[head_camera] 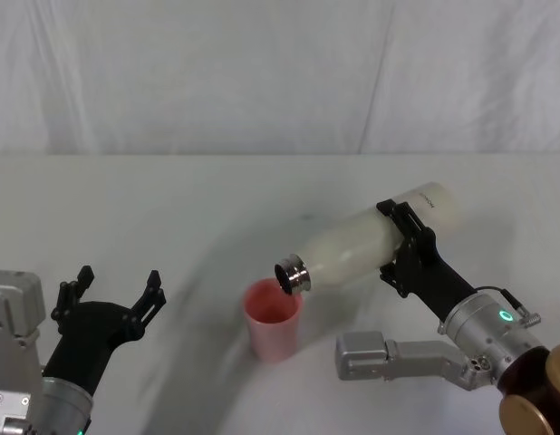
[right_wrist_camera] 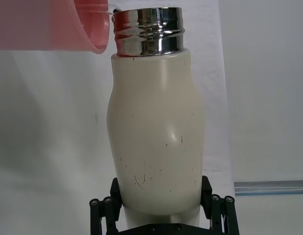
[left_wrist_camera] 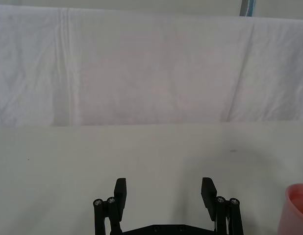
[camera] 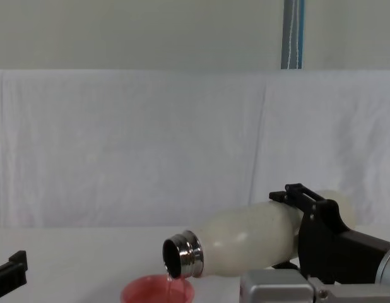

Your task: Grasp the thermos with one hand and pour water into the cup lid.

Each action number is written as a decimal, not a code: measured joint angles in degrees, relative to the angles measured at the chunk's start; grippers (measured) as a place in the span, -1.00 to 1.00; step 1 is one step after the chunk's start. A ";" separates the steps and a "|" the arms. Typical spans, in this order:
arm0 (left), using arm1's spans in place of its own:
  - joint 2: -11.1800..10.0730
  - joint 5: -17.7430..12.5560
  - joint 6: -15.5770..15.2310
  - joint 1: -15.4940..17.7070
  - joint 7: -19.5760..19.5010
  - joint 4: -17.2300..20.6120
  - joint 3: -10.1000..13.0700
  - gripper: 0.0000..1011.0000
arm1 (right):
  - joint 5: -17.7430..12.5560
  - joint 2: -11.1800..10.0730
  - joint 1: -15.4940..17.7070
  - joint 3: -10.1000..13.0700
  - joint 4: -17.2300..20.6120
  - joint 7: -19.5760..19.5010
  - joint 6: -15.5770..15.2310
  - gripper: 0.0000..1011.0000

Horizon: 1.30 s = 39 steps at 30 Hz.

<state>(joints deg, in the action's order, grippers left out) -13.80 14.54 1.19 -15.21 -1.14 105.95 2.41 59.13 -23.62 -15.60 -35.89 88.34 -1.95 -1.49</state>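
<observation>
Pouring is underway: the right gripper [head_camera: 400,246] clamps the thermos [head_camera: 371,243] tipped over the cup lid [head_camera: 273,319], water trickling in, left gripper [head_camera: 117,288] idle, jaws spread.

White desk [head_camera: 171,195] and backdrop.
A creased white cloth [head_camera: 262,72] hangs at twelve o'clock behind it.

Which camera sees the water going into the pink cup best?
The chest view: a thin stream drops from the thermos mouth into the cup lid. The head view shows the cup whole, without the stream; both wrist views catch just part of it.
</observation>
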 joint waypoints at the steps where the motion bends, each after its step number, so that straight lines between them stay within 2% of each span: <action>1: 0.00 0.00 0.00 0.00 0.00 0.00 0.00 0.98 | 0.00 0.00 -0.01 0.02 0.03 0.00 0.00 0.89; 8: 0.00 0.00 0.00 0.00 0.00 0.00 0.00 0.98 | -1.30 0.15 0.06 0.50 0.44 0.14 0.59 0.89; 20: 0.00 0.00 0.00 0.00 0.00 0.00 0.00 0.98 | -7.10 0.93 1.00 2.53 1.95 2.35 2.75 0.89; 24: 0.00 0.00 0.00 0.00 0.00 0.00 0.00 0.98 | -11.54 1.55 1.59 4.05 2.40 3.91 4.03 0.89; 27: 0.00 0.00 0.00 0.00 0.00 0.00 0.00 0.98 | -17.22 2.37 2.38 6.05 3.04 5.98 5.39 0.89; 31: 0.00 0.00 0.00 0.00 0.00 0.00 0.00 0.98 | -22.14 3.23 3.11 7.97 3.63 7.75 6.31 0.89; 32: 0.00 0.00 0.00 0.00 0.00 0.00 0.00 0.98 | -25.08 3.68 3.51 9.05 3.89 8.78 6.70 0.89; 35: 0.00 0.00 0.00 0.00 0.00 0.00 0.00 0.98 | -29.43 4.45 4.10 10.70 4.29 10.36 7.03 0.89; 38: 0.00 0.00 0.00 0.00 0.00 0.00 0.00 0.98 | -37.77 5.89 5.17 13.92 4.93 13.43 6.94 0.89; 39: 0.00 0.00 0.00 0.00 0.00 0.00 0.00 0.98 | -39.43 6.19 5.40 14.60 5.05 14.12 6.80 0.89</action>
<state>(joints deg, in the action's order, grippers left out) -13.81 14.54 1.19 -15.21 -1.14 105.95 2.41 19.71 -17.44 -10.20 -21.30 93.40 12.17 5.31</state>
